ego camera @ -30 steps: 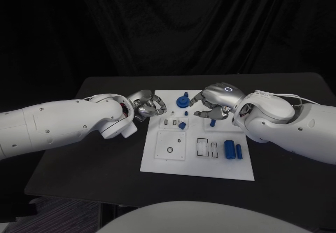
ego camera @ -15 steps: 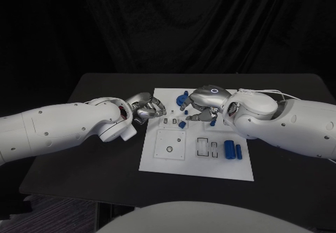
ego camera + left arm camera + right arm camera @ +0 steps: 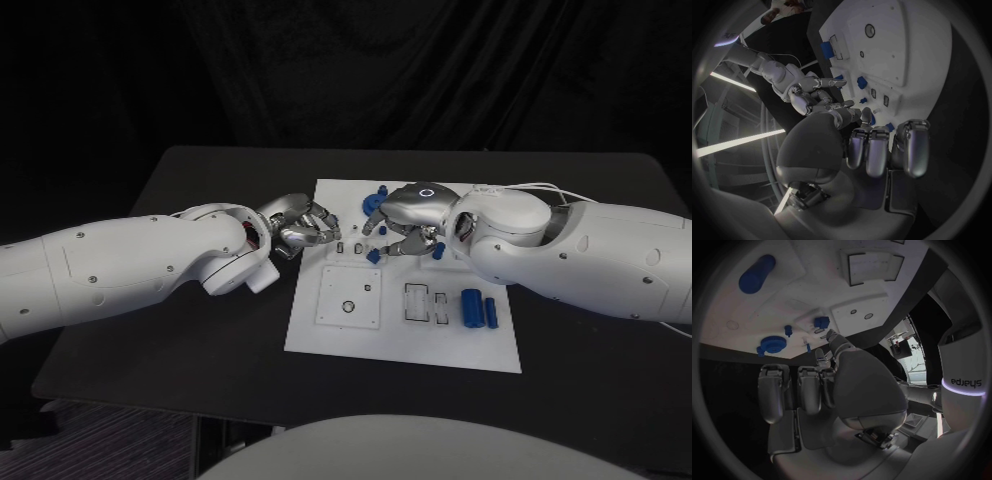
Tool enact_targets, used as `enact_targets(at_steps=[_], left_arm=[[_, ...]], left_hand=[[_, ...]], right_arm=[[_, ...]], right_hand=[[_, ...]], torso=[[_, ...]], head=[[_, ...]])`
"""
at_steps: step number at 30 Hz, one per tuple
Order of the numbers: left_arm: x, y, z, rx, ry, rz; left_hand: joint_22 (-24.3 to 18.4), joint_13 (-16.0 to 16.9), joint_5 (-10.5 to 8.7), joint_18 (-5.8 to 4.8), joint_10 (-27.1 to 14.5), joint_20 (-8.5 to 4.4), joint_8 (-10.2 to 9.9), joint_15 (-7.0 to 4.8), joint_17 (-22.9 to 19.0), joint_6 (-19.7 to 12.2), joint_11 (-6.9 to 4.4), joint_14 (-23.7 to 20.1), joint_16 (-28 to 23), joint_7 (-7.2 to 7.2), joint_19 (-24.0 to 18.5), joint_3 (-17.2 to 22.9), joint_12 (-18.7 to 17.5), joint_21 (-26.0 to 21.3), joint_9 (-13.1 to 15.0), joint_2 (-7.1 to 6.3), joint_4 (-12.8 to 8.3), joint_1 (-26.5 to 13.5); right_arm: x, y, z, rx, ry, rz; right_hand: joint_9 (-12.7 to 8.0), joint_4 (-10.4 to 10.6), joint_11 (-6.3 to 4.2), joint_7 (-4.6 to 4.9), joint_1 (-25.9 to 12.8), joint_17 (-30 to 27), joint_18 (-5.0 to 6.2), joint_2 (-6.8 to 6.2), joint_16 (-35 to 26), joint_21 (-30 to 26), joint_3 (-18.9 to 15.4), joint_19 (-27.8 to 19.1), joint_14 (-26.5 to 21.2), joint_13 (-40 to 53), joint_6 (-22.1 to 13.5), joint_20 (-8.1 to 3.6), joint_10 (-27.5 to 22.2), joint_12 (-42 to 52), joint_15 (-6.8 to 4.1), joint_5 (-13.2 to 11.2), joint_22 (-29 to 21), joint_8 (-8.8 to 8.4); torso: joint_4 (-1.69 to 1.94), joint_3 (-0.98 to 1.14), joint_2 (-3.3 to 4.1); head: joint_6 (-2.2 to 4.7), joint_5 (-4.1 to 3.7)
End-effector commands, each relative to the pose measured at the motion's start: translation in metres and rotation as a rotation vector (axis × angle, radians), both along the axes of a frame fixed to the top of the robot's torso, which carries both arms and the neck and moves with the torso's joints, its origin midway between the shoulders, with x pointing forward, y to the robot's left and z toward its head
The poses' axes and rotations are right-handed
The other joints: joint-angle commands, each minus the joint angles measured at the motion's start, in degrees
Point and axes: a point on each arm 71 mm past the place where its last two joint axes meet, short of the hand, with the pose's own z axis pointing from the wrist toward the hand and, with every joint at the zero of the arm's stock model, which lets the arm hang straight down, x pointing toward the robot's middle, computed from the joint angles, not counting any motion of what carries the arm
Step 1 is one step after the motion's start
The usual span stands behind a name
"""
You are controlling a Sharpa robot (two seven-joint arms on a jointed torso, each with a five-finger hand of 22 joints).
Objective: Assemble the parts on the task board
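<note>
the task board (image 3: 368,330) is a white plate on a black table (image 3: 173,330), with dark-outlined cutouts in its surface. the parts on it are blue: a cylinder (image 3: 472,306), a slimmer bar (image 3: 492,313) just beside it and a small block (image 3: 821,322). both arms are white, and the left hand (image 3: 300,226) and right hand (image 3: 408,218) are silver.

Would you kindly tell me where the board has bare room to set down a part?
The task board's near strip, below the two blue cylinders and rectangular slots, is bare. Its far end is crowded: both robot hands, left and right, and small blue parts.
</note>
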Motion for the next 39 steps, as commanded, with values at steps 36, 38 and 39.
enact_targets(at_steps=[36, 38, 39], left_arm=[[-0.002, -0.003, -0.003, -0.009, 0.010, -0.024], [-0.002, -0.003, -0.003, -0.008, 0.011, -0.024], [-0.002, -0.003, -0.004, -0.008, 0.011, -0.024]], left_hand=[[8.5, 15.1, 0.42, -0.70, 6.2, 0.15, 1.0, 0.11, 15.1, 0.7, 0.07, 6.1, 0.1, -0.29, -0.6, -0.7, 0.1, -0.3, -0.4, 0.23, -0.6, -0.2], [8.5, 15.1, 0.42, -0.70, 6.2, 0.15, 1.0, 0.11, 15.1, 0.7, 0.07, 6.1, 0.1, -0.29, -0.6, -0.7, 0.1, -0.3, -0.4, 0.23, -0.6, -0.2], [8.5, 15.1, 0.46, -0.69, 6.2, 0.14, 1.0, 0.10, 15.1, 0.8, 0.06, 6.1, 0.1, -0.30, -0.6, -0.7, 0.1, -0.4, -0.4, 0.24, -0.7, -0.2]], right_arm=[[0.004, 0.003, -0.022, -0.041, 0.027, -0.026], [0.004, 0.003, -0.024, -0.042, 0.029, -0.029], [0.004, 0.002, -0.025, -0.041, 0.030, -0.031]], right_hand=[[2.2, -1.5, -0.68, -0.09, 0.7, 12.0, 0.28, 0.94, 0.0, -0.2, 0.4, 4.8, 5.2, 15.1, 1.1, -0.71, 6.1, 0.2, -0.63, 5.4, 14.1, 1.38], [2.4, -1.6, -0.69, -0.13, 0.8, 12.0, 0.28, 0.96, 0.0, -0.2, 0.5, 4.8, 5.2, 15.1, 1.3, -0.71, 6.1, 0.2, -0.64, 5.7, 14.1, 1.49], [2.4, -1.6, -0.69, -0.12, 0.8, 12.0, 0.28, 0.96, 0.0, -0.2, 0.5, 4.8, 5.2, 15.1, 1.3, -0.71, 6.1, 0.2, -0.64, 5.7, 14.1, 1.50]], torso=[[-0.03, -0.05, -0.17], [-0.02, -0.08, -0.17], [0.02, -0.09, -0.18]], head=[[-0.01, 0.07], [-0.01, -0.01], [-0.01, -0.07]])
